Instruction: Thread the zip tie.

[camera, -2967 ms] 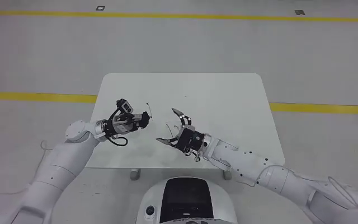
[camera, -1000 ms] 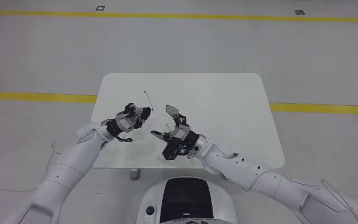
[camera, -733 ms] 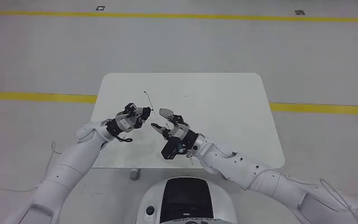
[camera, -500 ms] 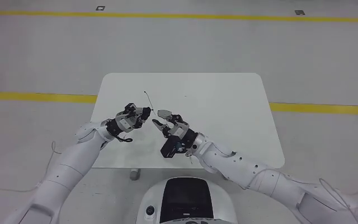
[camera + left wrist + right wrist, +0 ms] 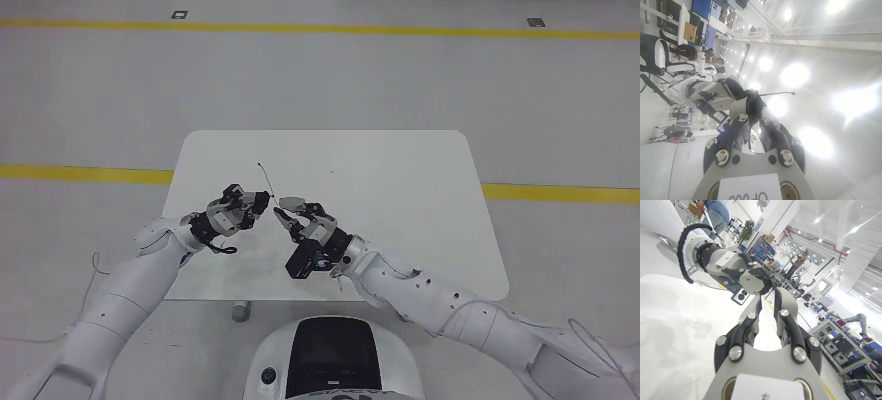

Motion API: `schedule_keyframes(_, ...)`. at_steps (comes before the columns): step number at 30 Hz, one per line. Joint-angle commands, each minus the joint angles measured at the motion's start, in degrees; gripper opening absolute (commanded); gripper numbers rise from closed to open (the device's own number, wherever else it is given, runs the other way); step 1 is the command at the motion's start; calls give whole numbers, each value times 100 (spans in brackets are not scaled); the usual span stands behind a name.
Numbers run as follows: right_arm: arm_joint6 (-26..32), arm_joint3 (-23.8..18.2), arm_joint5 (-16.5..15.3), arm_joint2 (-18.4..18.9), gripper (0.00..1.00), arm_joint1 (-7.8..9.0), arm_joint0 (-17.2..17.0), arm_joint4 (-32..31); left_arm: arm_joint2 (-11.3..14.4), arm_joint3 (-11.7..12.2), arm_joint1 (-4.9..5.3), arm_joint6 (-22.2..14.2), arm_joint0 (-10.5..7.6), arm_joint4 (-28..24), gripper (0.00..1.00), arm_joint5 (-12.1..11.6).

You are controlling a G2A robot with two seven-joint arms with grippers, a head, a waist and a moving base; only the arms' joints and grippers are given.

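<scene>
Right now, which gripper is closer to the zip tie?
Left. The left gripper is shut on the zip tie, so it touches it. The right gripper sits close beside it, jaws open, not clamped on the tie.

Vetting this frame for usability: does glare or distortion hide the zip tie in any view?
Left wrist view: ceiling lights bloom heavily, yet the zip tie reads dark against them. Right wrist view: uneven light, wide-angle bending at the edges. Top view: flat light, no glare on the table; the tie is a hairline.
</scene>
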Motion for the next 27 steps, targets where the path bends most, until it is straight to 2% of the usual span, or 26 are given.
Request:
schedule_keyframes(1, 9, 13, -4, -3, 17, -15, 9, 0, 0, 0, 0, 0, 0, 0, 0, 0)
schedule_keyframes(10, 33, 85, -23, -11, 13, -91, 55, 0, 0, 0, 0, 0, 0, 0, 0, 0)
schedule_keyframes(18, 23, 144, -29, 11, 0, -139, 55, 0, 0, 0, 0, 0, 0, 0, 0, 0)
schedule_keyframes(27, -11, 190, -9, 45, 0, -140, 23, 0, 0, 0, 0, 0, 0, 0, 0, 0)
